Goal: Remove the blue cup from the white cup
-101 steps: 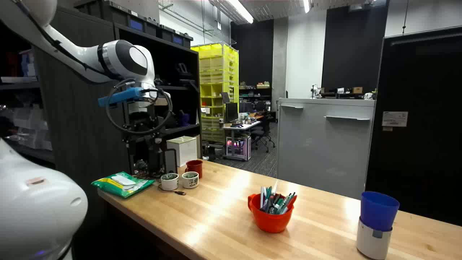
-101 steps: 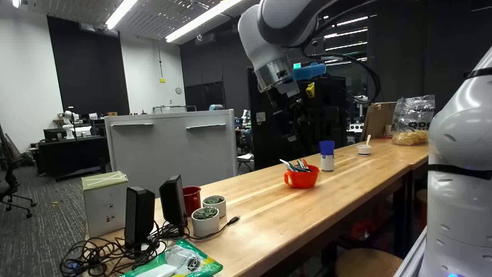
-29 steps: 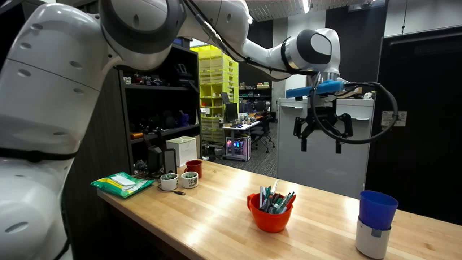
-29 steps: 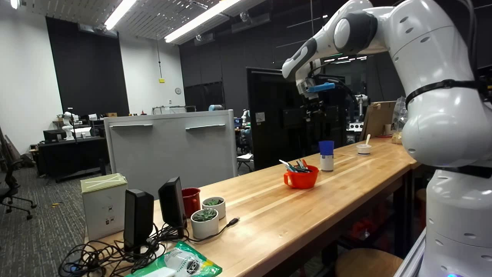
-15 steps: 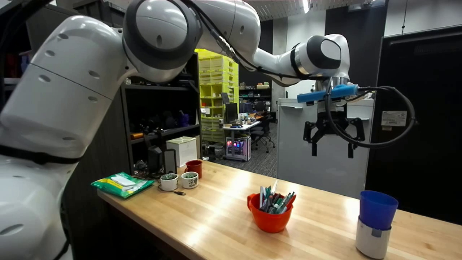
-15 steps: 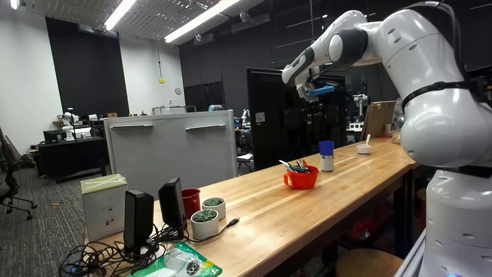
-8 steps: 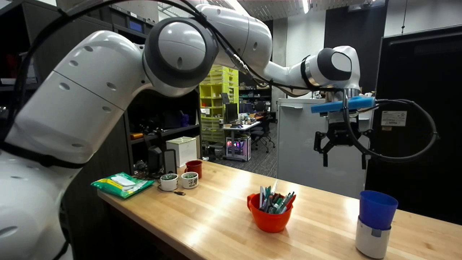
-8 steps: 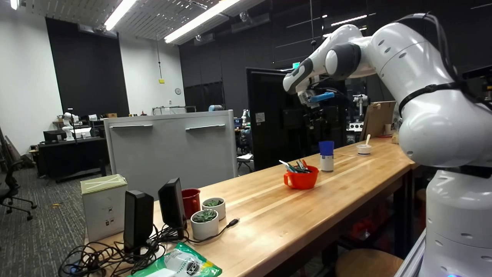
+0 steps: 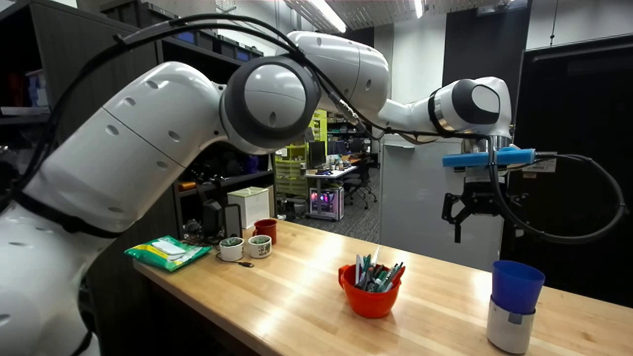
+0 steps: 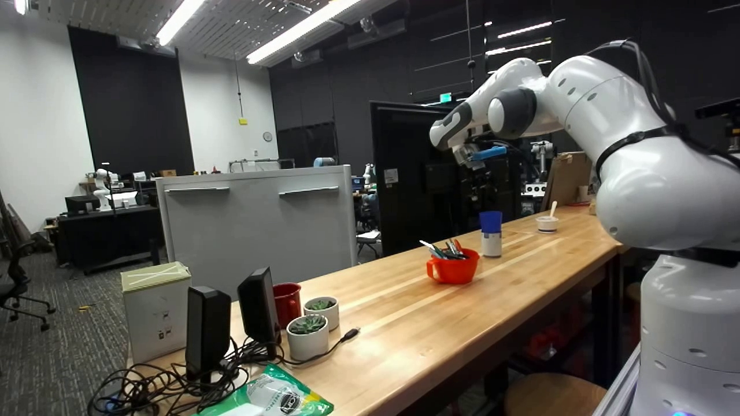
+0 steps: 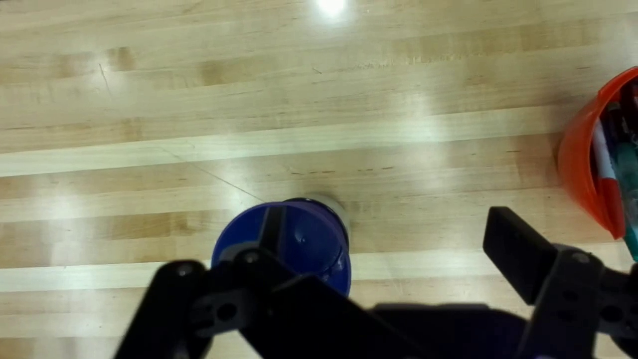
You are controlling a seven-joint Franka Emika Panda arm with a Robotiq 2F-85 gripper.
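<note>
The pincer (image 11: 386,239) hangs with nothing in its grasp above the counter (image 11: 423,99), its two fingers (image 11: 518,254) spread wide. In the wrist view one of them crosses over the mouth of the blue cup (image 11: 309,239), while the gap between them lies toward the red bowl (image 11: 580,154). In both exterior views the blue cup stands in the white cup (image 9: 509,330), its lower part hidden inside, so the removal is not yet done.

The step in hand looks like lining up above the target. The next move seems to call for a sideways shift away from the red bowl until the blue cup sits between the fingers, then a straight descent and a squeeze on the blue wall above the white rim. A slanted lift might drag or tip the white cup; how snugly the two fit cannot be seen.

The blue cup appears to be smooth, thin plastic, round and tapering toward its base. The white cup is a straight-sided cylinder with a greyish patch (image 9: 515,319) near its rim; ceramic or plastic, I cannot tell. Farther out, the rounded red bowl has a looped handle (image 9: 342,278) and holds slim pens (image 9: 388,279). The counter is glossy wood in long pale and brown strips.
</note>
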